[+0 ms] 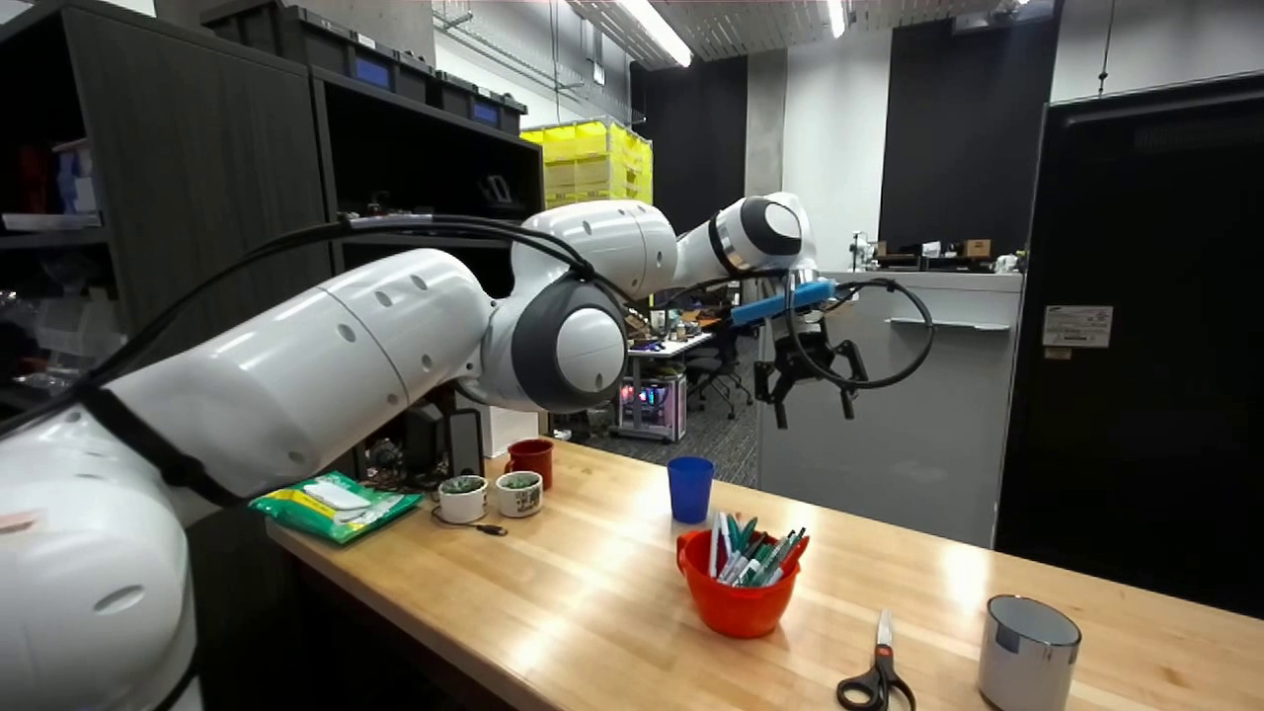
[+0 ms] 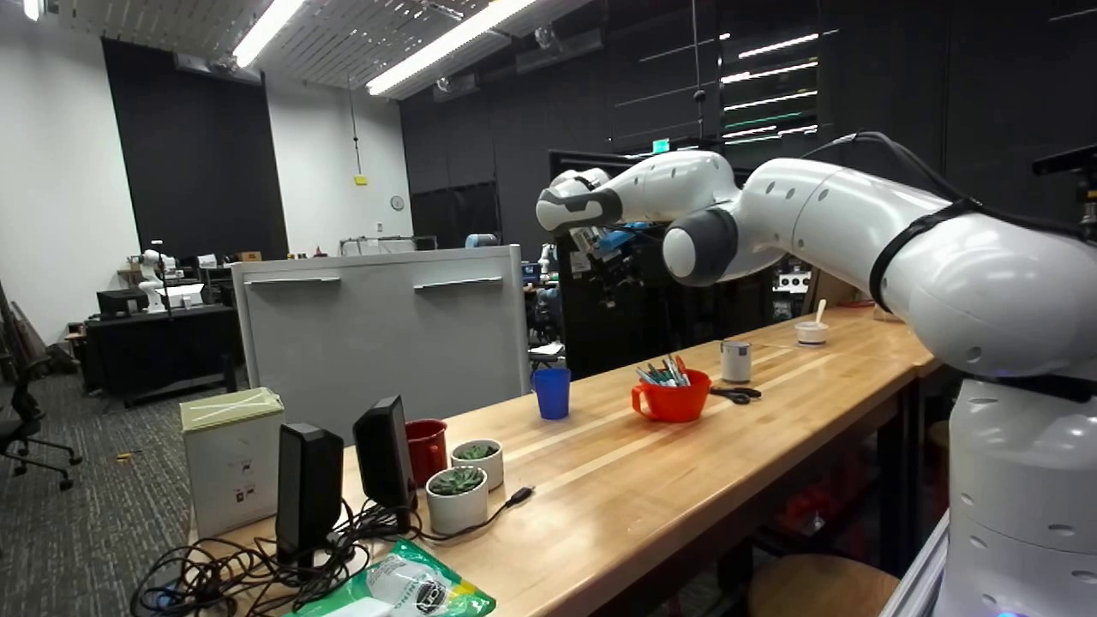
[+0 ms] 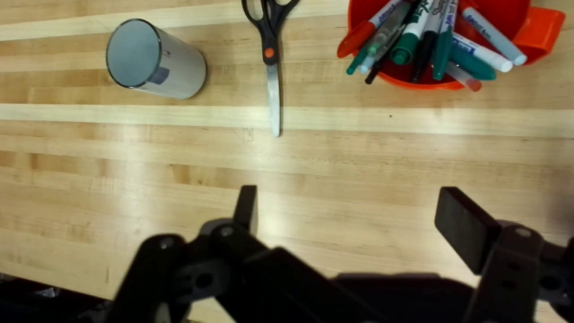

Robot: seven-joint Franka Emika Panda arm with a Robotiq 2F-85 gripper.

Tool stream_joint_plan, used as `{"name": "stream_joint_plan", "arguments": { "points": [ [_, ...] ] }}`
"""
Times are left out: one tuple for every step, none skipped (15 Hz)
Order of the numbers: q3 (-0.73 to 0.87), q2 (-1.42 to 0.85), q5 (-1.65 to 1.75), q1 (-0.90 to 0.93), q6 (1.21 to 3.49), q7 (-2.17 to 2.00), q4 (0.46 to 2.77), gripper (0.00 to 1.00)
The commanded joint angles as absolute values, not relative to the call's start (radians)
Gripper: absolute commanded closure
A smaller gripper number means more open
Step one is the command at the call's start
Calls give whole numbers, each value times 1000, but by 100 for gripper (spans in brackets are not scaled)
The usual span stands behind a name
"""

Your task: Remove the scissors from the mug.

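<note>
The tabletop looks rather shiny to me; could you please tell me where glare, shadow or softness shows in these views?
In both exterior views, the ceiling lights glow white and the tabletop shows pale glare; in the wrist view, it has bright patches too, a thin shadow edges the scissors, and the end effector looks dark and slightly soft.

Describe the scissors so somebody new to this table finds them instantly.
On the wooden table, find the red-orange mug of pens and the grey cup. Between them are the scissors. Unlike those upright neighbours, they lie flat, with black loop handles and a silver blade.
</note>
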State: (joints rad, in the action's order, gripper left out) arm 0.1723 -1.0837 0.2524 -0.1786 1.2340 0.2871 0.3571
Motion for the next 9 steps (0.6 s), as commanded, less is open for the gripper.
{"name": "stream_joint_plan", "arguments": {
  "points": [
    [134,-1036,209,-173,1210,320,389,0],
    [126,-1030,203,-170,1203,337,391,0],
    [120,-1024,200,-166,1190,352,393,0],
    [116,-1019,202,-160,1169,375,396,0],
    [120,-1015,212,-152,1147,391,400,0],
    [126,-1040,215,-162,1199,353,392,0],
    [125,-1036,216,-157,1185,365,393,0],
    [125,-1032,216,-154,1179,369,395,0],
    [125,-1030,216,-152,1177,372,397,0]
  ]
}}
